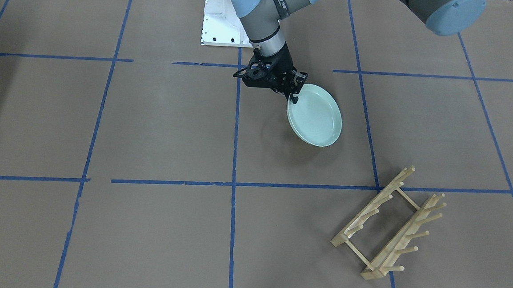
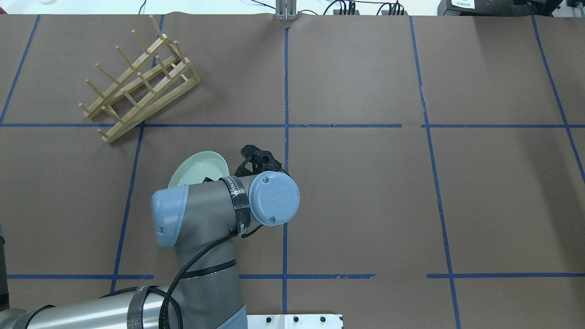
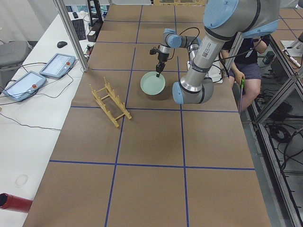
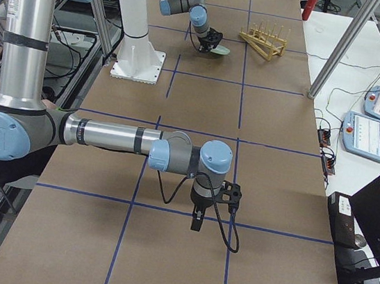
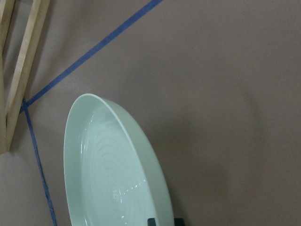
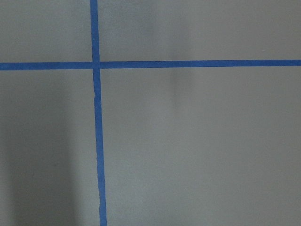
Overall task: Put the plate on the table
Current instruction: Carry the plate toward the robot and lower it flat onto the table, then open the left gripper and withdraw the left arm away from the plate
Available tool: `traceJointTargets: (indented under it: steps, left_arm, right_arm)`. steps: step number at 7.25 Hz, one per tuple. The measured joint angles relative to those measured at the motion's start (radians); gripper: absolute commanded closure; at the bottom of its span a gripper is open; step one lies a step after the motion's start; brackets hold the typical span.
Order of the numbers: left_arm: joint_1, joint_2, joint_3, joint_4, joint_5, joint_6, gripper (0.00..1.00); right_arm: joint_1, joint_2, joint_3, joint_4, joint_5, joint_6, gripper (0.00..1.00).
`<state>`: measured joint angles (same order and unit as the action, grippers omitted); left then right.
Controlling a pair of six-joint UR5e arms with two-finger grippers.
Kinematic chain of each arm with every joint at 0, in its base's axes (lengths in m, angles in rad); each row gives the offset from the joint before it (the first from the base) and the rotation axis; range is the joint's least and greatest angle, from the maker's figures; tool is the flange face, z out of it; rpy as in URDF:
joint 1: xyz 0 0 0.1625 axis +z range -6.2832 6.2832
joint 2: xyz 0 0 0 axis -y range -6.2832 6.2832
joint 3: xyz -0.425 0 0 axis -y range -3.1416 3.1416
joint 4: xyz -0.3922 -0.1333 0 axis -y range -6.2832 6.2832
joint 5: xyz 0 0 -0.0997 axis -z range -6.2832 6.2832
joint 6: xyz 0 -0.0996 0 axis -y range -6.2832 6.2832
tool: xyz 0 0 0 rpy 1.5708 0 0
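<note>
Jaws of the left gripper (image 1: 294,97) pinch the plate (image 1: 317,118) by its rim; it slopes away from them, low over the bench (image 1: 151,124).

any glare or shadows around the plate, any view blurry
Front-facing view: the plate throws a soft, diffuse shadow on the table, no glare. Left wrist view: tiny glints on its glossy inside, focus fair. Right wrist view: only table, faint shadow patches, slightly soft.

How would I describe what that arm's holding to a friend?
On the brown table gridded with blue tape, find the wooden peg rack. Nearer the robot, the left arm's jaws pinch a round plate by its rim: pale mint-green and glossy, unlike the bare-wood rack.
</note>
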<state>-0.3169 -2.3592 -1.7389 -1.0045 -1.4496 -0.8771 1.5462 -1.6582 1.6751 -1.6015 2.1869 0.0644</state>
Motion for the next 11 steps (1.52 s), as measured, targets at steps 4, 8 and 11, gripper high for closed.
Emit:
traceJointTargets:
  steps: [4,8,11]
  left_arm:
    - [-0.054,-0.004,-0.093,-0.015,-0.011,0.008,0.0]
    - [-0.471,0.009,-0.196,-0.079,-0.35,0.343,0.0]
    - [-0.772,0.217,-0.191,-0.336,-0.651,0.613,0.0]
  right_arm:
    - [0.0,0.0,0.0,0.0,-0.001,0.0,0.0]
    - [0.0,0.0,0.0,0.0,-0.001,-0.001,0.0]
    - [0.0,0.0,0.0,0.0,-0.001,0.0,0.0]
